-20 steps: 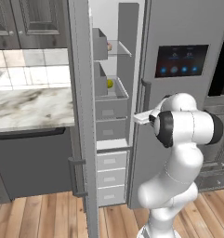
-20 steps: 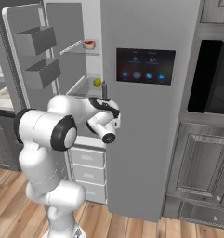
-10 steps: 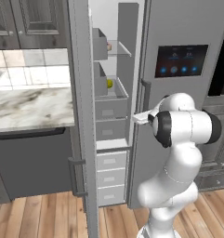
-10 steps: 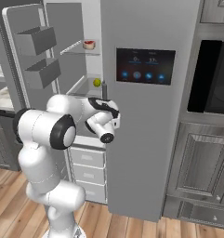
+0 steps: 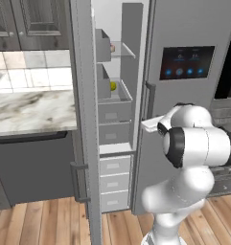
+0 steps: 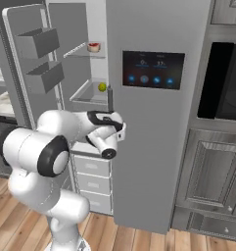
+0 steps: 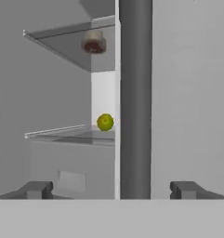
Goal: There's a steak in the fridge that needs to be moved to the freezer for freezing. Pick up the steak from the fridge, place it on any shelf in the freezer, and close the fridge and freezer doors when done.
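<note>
The steak [image 7: 93,42], a small red and white piece, lies on the upper glass shelf [image 6: 85,51] of the open left compartment; it also shows in the left base view [image 5: 112,48]. My gripper [image 7: 111,189] is open, its two dark fingertips [image 7: 39,189] set wide apart. The closed right door's vertical dark handle [image 7: 135,93] stands between them, just ahead, and I cannot tell if either finger touches it. In the right base view the hand [image 6: 112,130] sits at the lower end of that handle [image 6: 109,98]. Nothing is held.
A yellow-green round fruit [image 7: 105,122] rests on the lower shelf [image 7: 71,135]. The left door [image 5: 83,119] stands swung open with bins [image 6: 38,41] on its inside. Drawers [image 5: 114,165] fill the compartment's bottom. A marble counter [image 5: 30,110] lies to the left, and the closed door carries a display panel [image 6: 153,68].
</note>
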You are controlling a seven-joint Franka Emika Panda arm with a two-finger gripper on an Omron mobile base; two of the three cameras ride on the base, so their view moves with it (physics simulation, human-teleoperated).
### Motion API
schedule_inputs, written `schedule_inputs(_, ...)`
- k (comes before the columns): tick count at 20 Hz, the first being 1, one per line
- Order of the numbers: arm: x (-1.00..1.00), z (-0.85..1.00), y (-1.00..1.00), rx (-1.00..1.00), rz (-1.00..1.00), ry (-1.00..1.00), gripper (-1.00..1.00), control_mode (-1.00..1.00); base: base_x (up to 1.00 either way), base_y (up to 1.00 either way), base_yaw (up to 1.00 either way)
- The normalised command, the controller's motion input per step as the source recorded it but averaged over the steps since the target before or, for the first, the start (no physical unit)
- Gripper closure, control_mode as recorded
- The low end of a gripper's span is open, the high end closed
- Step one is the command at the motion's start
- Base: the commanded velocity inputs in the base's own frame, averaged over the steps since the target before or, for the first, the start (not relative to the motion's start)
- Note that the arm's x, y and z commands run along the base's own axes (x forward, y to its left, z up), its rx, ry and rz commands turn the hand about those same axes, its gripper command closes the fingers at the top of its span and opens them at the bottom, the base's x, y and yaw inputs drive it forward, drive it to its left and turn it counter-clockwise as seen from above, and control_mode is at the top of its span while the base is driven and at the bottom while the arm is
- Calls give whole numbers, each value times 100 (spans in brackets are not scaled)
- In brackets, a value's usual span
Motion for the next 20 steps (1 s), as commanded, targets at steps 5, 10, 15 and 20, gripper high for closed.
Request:
schedule_inputs(5,-85,35,-2,0,-2,-9,-100,-100,0,0,0)
schedule_inputs(10,-57,86,-16,-2,-2,-3,-100,-100,0,0,0)
schedule_inputs(15,-50,92,-30,-24,-12,4,-100,-100,0,0,0)
schedule_inputs(20,-72,59,-17,-34,-17,16,-100,-100,0,0,0)
